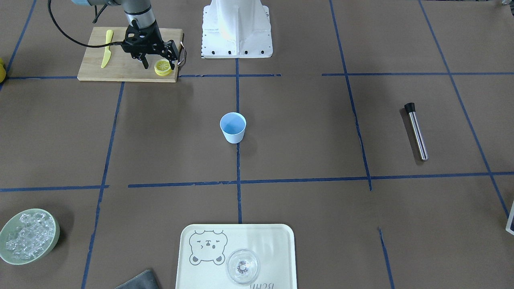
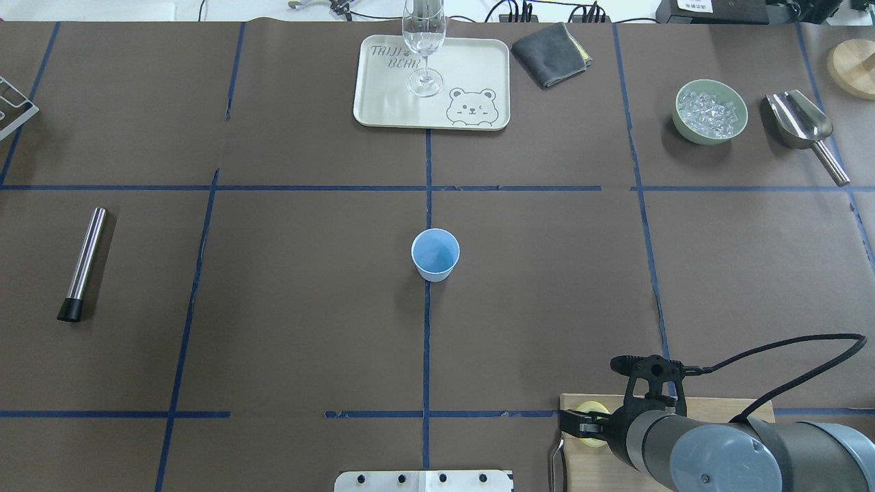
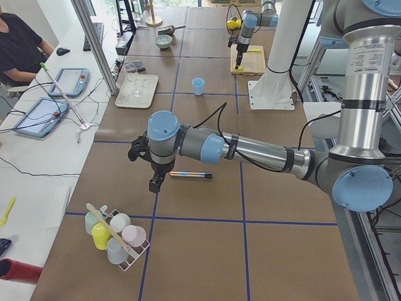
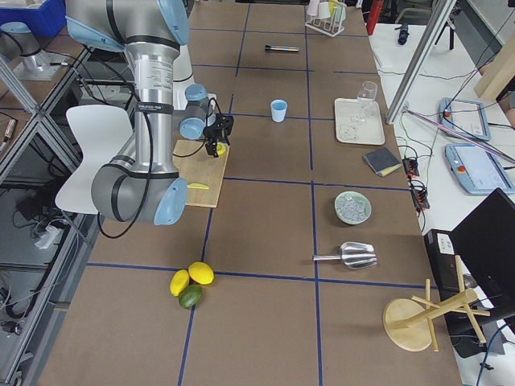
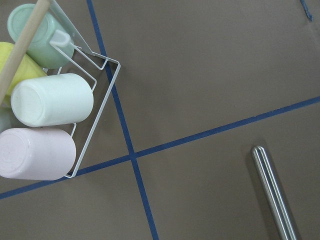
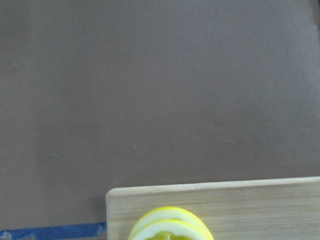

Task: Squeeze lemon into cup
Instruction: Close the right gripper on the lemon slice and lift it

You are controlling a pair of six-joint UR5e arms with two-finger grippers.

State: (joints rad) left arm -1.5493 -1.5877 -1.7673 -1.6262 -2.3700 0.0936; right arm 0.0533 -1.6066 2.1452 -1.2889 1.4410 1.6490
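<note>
Right end effector (image 1: 160,63) spread over the lemon (image 1: 163,67) (left end effector (image 3: 153,184): cannot tell).

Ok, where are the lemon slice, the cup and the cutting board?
lemon slice (image 1: 162,66), exterior front-facing view, on its pale top face.
cup (image 1: 233,137), exterior front-facing view, on its outer wall.
cutting board (image 1: 119,69), exterior front-facing view, on bare wood.

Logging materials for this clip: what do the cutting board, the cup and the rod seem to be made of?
Cutting board: wood, pale tan and matte, with grain lines showing in the right wrist view.
Cup: probably plastic, matte light blue with a thin, even wall; paper cannot be ruled out.
Rod: polished metal, with a bright highlight along its length. Its black end cap looks like plastic or rubber.
</note>
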